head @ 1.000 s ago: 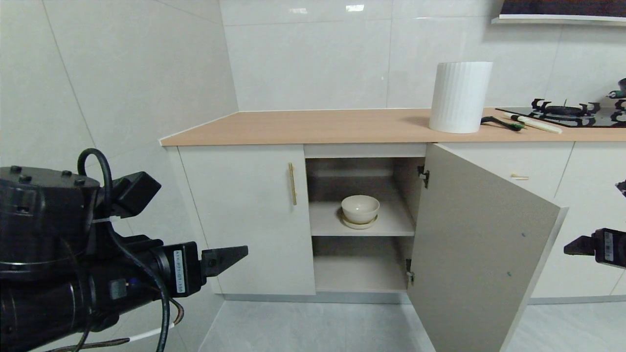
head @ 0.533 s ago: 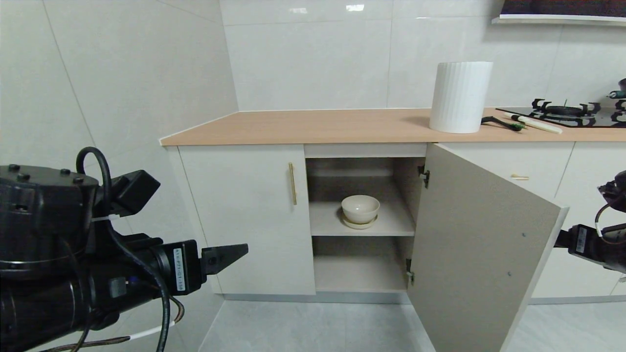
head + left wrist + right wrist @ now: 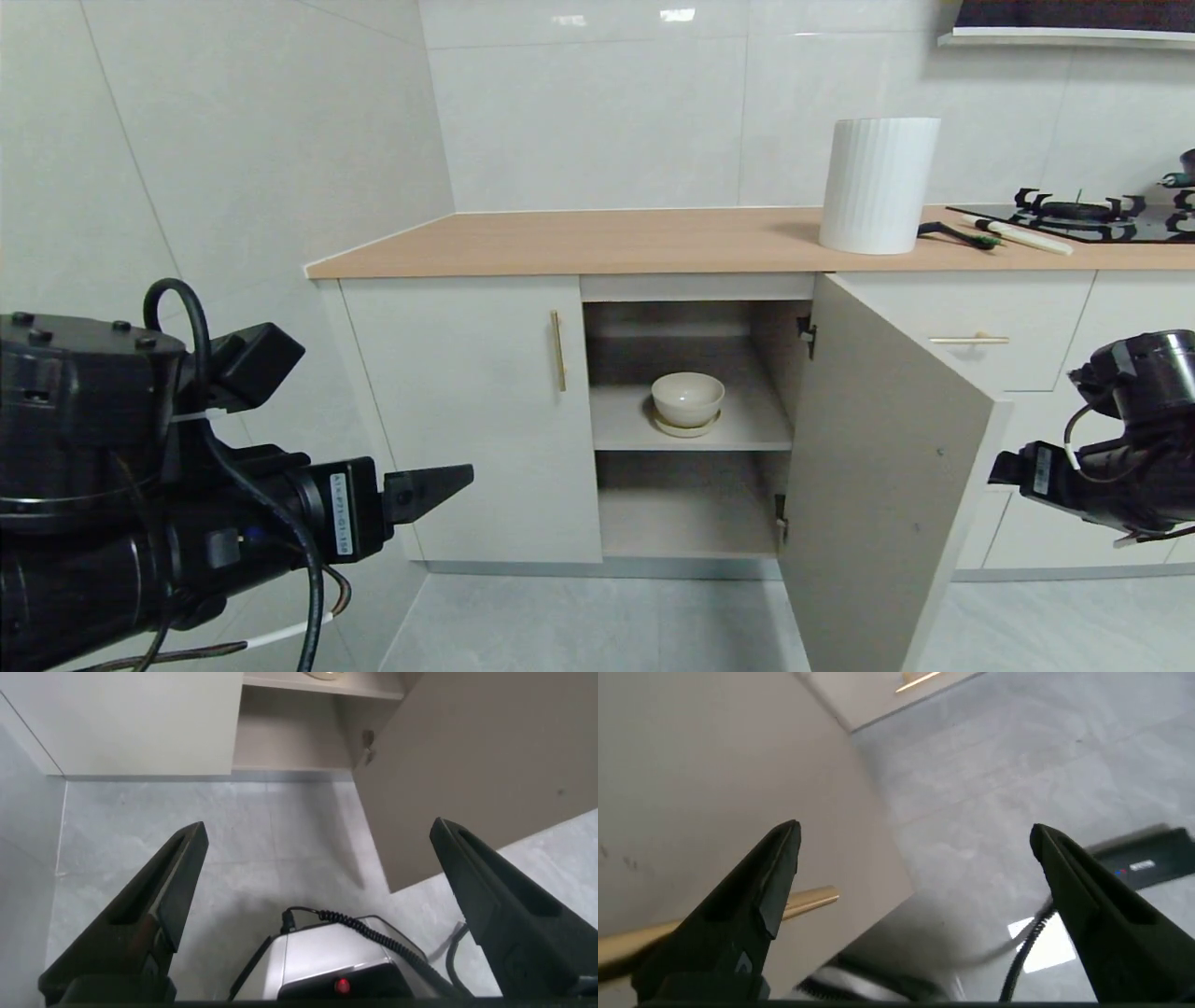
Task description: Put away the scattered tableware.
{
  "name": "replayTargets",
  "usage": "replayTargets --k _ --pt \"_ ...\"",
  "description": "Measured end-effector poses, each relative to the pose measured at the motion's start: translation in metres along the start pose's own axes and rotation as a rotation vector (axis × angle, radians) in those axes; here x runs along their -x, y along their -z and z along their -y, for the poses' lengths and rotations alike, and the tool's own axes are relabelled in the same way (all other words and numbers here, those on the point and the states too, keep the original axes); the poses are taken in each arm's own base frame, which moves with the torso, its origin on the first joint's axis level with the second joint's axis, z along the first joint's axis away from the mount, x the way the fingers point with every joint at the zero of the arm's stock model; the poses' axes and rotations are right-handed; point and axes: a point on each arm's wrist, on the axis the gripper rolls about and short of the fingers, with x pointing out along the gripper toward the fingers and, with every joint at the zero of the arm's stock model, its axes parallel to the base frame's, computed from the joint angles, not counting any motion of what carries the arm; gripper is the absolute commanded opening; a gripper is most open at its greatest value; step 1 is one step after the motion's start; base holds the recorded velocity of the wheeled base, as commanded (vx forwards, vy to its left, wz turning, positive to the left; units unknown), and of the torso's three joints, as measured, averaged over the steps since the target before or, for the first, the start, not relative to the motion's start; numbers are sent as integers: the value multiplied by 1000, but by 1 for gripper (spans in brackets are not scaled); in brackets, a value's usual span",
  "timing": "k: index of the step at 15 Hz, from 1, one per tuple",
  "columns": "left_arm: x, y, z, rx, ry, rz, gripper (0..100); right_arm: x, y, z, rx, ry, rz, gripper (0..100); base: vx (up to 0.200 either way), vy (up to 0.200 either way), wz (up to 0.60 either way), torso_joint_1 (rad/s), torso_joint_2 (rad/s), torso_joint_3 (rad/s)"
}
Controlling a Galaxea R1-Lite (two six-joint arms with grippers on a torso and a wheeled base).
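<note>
The bowl [image 3: 688, 399] sits on the cupboard's middle shelf [image 3: 747, 434], and the open door [image 3: 887, 448] stands between it and the right gripper [image 3: 915, 835], jaws apart beside the door's outer face, the nearer arm

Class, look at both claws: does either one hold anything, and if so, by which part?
Nothing is held. The left claw and the right claw are both open and empty.

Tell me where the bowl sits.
In the head view's middle, the cream bowl sits on a small plate on the upper shelf, left of the open cabinet door.
</note>
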Motion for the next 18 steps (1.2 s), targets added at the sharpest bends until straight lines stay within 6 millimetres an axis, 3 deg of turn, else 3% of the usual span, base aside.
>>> replayTargets --k 3,8,11,18 --pt "1 -1 0 1 2 5 100 2 9 -32 83 -83 -4 100 0 0 0 0 0 0" --pt "3 -4 1 5 6 24 100 5 2 -104 212 -252 56 100 0 0 0 0 0 0" --pt "4 -5 1 6 7 29 100 -6 4 -138 262 -305 52 100 0 0 0 0 0 0" --pt "5 -4 1 4 7 30 100 -49 2 -193 288 -358 51 100 0 0 0 0 0 0"
